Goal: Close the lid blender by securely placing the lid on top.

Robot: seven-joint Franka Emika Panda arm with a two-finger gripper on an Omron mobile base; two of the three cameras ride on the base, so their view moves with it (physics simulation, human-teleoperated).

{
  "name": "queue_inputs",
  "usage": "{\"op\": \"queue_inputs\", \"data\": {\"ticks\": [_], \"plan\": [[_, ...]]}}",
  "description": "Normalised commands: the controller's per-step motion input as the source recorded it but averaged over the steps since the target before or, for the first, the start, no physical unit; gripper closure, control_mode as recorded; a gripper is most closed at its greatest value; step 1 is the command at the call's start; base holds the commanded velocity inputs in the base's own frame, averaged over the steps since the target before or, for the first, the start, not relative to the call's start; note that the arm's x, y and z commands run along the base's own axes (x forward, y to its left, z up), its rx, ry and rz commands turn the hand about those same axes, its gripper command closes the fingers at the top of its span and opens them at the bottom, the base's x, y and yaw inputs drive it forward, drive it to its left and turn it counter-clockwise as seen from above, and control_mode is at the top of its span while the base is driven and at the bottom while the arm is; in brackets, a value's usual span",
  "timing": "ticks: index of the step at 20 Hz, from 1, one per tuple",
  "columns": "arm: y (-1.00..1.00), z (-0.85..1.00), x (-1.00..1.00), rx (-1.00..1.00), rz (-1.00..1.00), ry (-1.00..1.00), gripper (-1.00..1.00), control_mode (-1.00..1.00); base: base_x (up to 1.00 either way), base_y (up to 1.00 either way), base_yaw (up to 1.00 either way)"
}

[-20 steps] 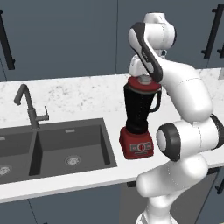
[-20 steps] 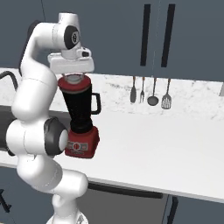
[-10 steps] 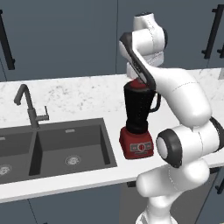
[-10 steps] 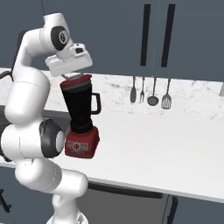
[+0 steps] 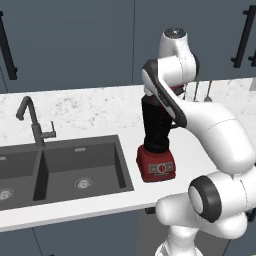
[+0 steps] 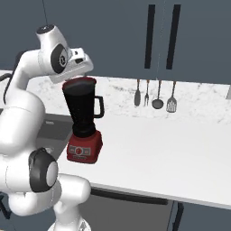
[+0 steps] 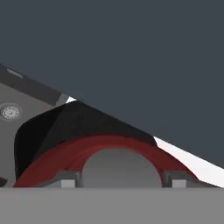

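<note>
My gripper (image 7: 117, 178) sits just above the blender (image 6: 83, 118), its two fingertips (image 7: 65, 180) standing apart on either side of a grey round knob at the middle of the lid (image 7: 65, 153); they hold that knob, so I have hold of the lid. The lid shows as a red ring in my gripper, tilted and lifted off the mouth of the dark jar, and in the right base view its red rim (image 6: 79, 83) shows above the jar directly beneath my hand (image 6: 76, 63), which is tilted over it. In my judgement the lid is not yet on the blender, so the main placing is not done; what is left is to level it over the jar, lower it and seat it snug, then let go and lift clear. The blender stands upright on the pale counter (image 6: 149, 144), just to the right of the sink (image 5: 60, 170), with the faucet (image 5: 31, 122) beyond the sink's far side and hanging utensils (image 6: 154, 94) on the wall well off to the blender's right.
</note>
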Motion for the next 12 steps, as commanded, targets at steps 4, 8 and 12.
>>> {"op": "queue_inputs", "data": {"ticks": [4, 8, 12], "plan": [[0.00, -0.96, 0.00, 0.18, 0.11, -0.31, 1.00, -1.00, 0.00, 0.00, 0.00], [0.00, -0.75, -0.01, 0.18, 0.10, -0.32, 1.00, -1.00, 0.00, 0.00, 0.00], [0.00, -0.07, -0.20, 0.18, 0.07, -0.32, 1.00, -1.00, 0.00, 0.00, 0.00]]}}
